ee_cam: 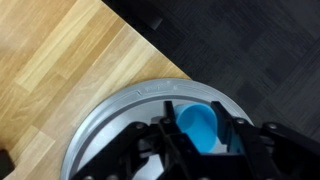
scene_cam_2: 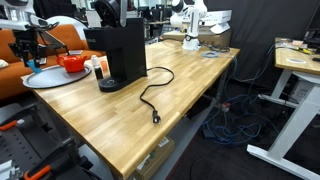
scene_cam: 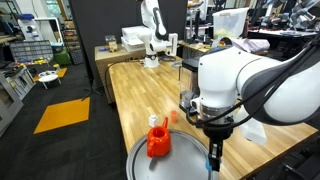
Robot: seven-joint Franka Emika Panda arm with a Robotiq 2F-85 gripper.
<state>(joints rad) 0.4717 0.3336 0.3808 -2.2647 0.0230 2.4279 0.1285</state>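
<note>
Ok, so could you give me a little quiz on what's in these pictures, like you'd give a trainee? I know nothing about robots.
1. True or false: the claw is open and empty.
2. The round metal tray lies on: A) a wooden table; B) the floor; C) a chair.
3. What colour is the container standing on the tray near the claw?

Key:
1. False. The claw is shut on a blue object.
2. A.
3. Red.
</note>
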